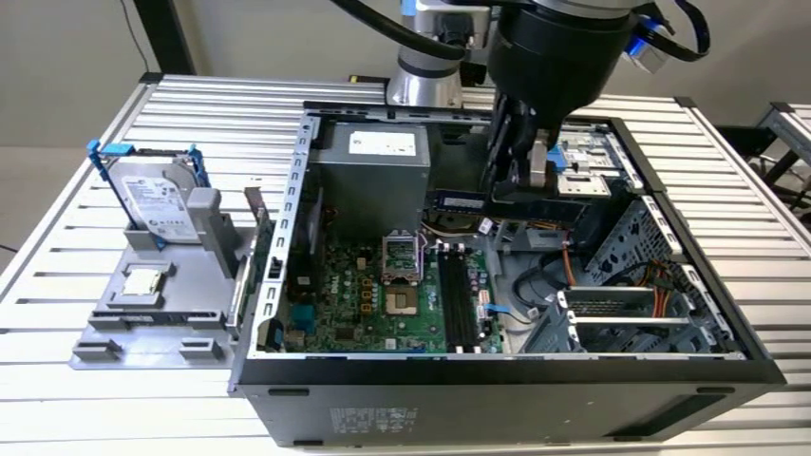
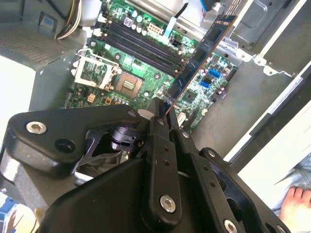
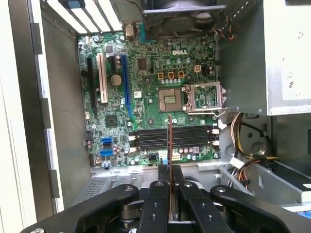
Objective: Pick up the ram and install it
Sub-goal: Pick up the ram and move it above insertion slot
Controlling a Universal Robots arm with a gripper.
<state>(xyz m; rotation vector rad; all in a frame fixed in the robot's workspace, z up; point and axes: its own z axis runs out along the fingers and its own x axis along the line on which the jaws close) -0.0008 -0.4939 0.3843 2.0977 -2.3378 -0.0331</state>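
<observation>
The ram (image 2: 201, 53) is up in the air, a dark blue stick pinched at one end by the gripper (image 2: 165, 109), jaws closed tight on it, the rest reaching out over the motherboard (image 2: 194, 94). In the first wrist view the ram (image 3: 169, 138) shows edge-on, a thin line crossing the black memory slots (image 3: 189, 138), clear of them and seated in none. From the exterior view the gripper (image 1: 514, 190) hangs inside the open case (image 1: 507, 399), the ram (image 1: 507, 201) near the far side, close to the power supply (image 1: 374, 176). So, by my reading, the pick is done and this is the carry to the slots. Installing it calls for the long edge turned parallel to a slot and the ends square between its latches. As for writing, there's white lettering on the board near the processor socket (image 3: 170, 99), a white label on the power supply, and a printed sticker on the hard drive (image 1: 159, 199) parked outside on its grey stand (image 1: 178, 323). I leave all of it unread.
</observation>
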